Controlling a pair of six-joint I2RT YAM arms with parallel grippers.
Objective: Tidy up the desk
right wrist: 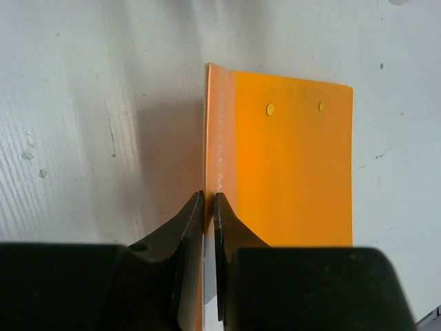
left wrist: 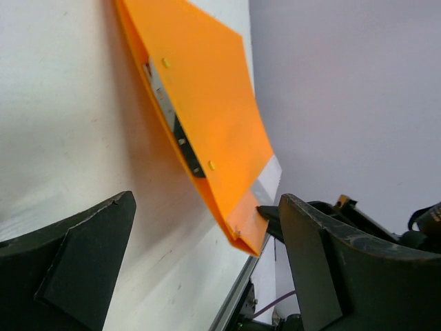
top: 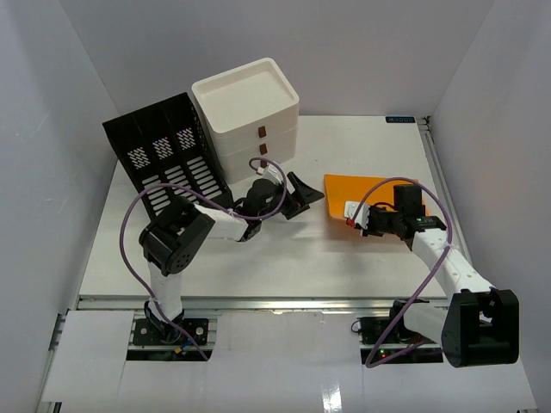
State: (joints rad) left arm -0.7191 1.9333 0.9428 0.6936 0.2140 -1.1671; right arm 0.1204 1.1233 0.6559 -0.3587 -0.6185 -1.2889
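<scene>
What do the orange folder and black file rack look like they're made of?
Orange folder: probably thin plastic sheet, smooth with a slight sheen; it bows without creasing. Its clip strip: looks like bare metal, silver-grey, riveted. Black file rack: matte black with perforated panels; plastic or coated metal, cannot tell.

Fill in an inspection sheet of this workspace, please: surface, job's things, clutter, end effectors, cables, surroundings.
Surface: white desk, metal rail along its front.
Job's things: orange folder on the right; black file rack and white drawer box at the back left.
Clutter: nothing seen.
End effectors: right end effector shut on the folder's edge; left end effector open, empty, facing the folder.
Cables: a purple cable loops along each arm.
Surroundings: white walls on three sides.
</scene>
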